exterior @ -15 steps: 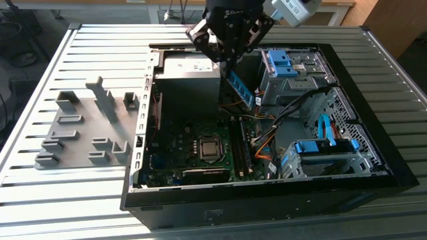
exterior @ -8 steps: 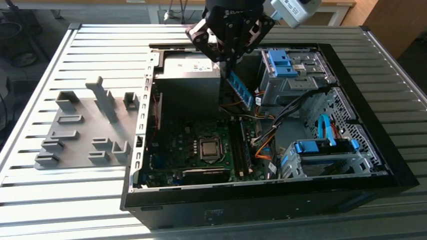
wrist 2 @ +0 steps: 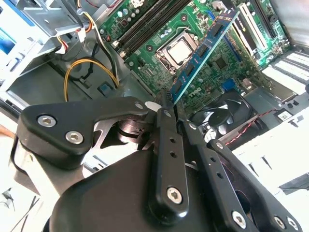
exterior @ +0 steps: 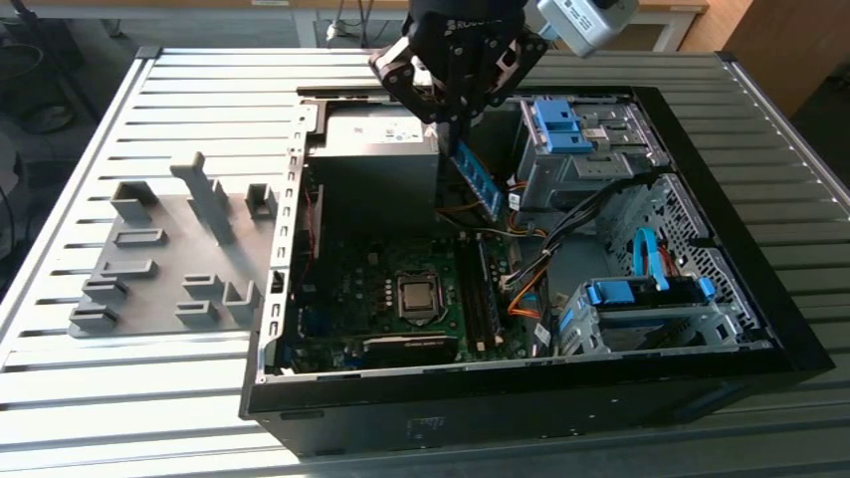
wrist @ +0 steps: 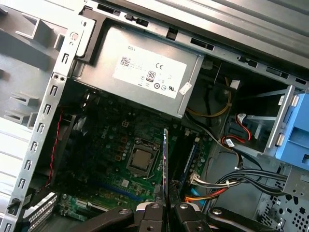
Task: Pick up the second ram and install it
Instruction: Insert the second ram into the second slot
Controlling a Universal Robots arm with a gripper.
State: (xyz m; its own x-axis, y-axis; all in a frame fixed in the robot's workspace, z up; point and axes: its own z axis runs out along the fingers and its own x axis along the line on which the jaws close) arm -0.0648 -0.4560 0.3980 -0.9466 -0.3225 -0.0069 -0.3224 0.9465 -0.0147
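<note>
Pickup looks finished, judging from how things lie. On the exterior view's left the grey slotted holder (exterior: 173,249) stands on the ribbed table (exterior: 80,119) with no stick visible in it. Further right, over the open computer case (exterior: 743,339), the gripper (exterior: 456,124) has its fingers (wrist 2: 166,121) closed on one end of the second ram (exterior: 480,182), which hangs down from it, clear of the motherboard (exterior: 398,329). In the second wrist view the blue-green stick (wrist 2: 203,50) slants out over the board near the processor (wrist 2: 179,50). In the first wrist view it shows edge-on (wrist: 165,154), beside the memory slots (wrist: 186,162). Installation is what remains: the stick is not yet seated.
</note>
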